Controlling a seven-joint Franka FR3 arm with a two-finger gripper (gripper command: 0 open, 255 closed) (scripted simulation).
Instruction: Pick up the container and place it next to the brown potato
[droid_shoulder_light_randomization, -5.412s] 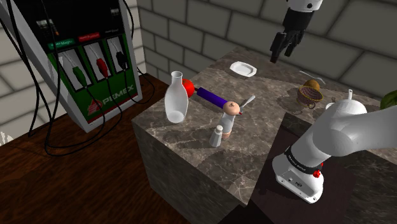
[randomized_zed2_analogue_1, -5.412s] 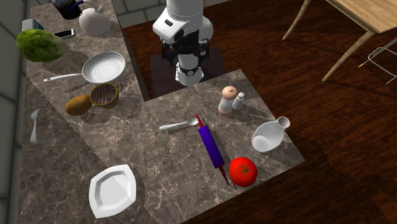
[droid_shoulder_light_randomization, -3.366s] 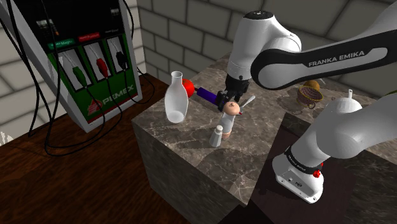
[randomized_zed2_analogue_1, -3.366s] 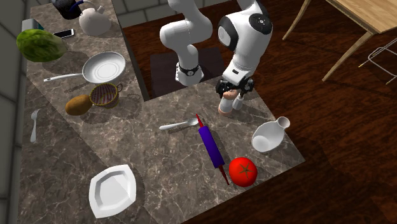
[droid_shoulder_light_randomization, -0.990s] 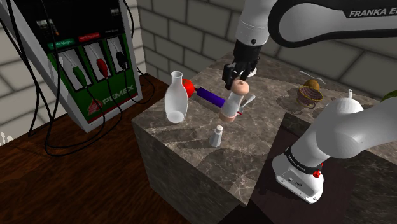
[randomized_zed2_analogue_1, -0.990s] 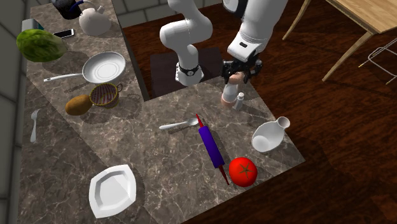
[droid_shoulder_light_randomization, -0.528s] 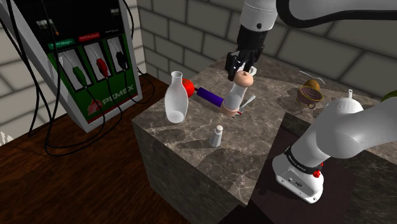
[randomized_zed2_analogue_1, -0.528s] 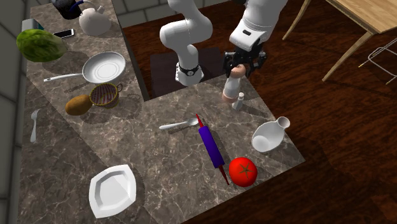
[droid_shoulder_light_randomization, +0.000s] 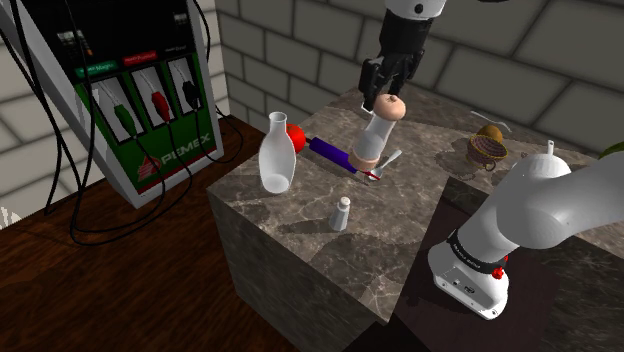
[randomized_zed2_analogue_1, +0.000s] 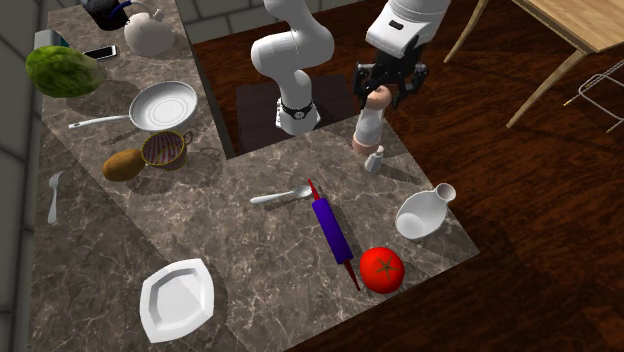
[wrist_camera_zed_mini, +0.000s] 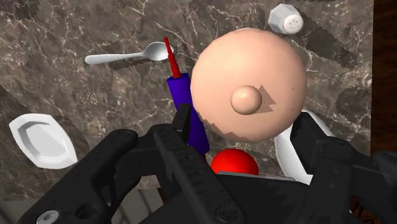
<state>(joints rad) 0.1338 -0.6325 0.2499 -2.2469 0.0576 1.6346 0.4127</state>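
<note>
One peach-topped container (droid_shoulder_light_randomization: 378, 130) clamped in the jaws above the marble surface (randomized_zed2_analogue_1: 250, 262)

Jaws were clamped on the container's round peach top, one black finger on each side in the wrist view. Its white body hung tilted beneath them, base apparently clear of the surface. Small white shaker (randomized_zed2_analogue_1: 375, 159) stood just beside it, lower down. Purple rolling pin (randomized_zed2_analogue_1: 331, 229), grey spoon (randomized_zed2_analogue_1: 282, 196), red tomato (randomized_zed2_analogue_1: 381, 269) and white vase (randomized_zed2_analogue_1: 423, 212) sat further out on the same wing of the surface. Brown potato (randomized_zed2_analogue_1: 122, 165) lay well apart on the other wing, just beside a woven basket (randomized_zed2_analogue_1: 166, 149); container was nowhere near it. White plate (randomized_zed2_analogue_1: 177, 298) lay toward the second exterior view's lower left.
</note>
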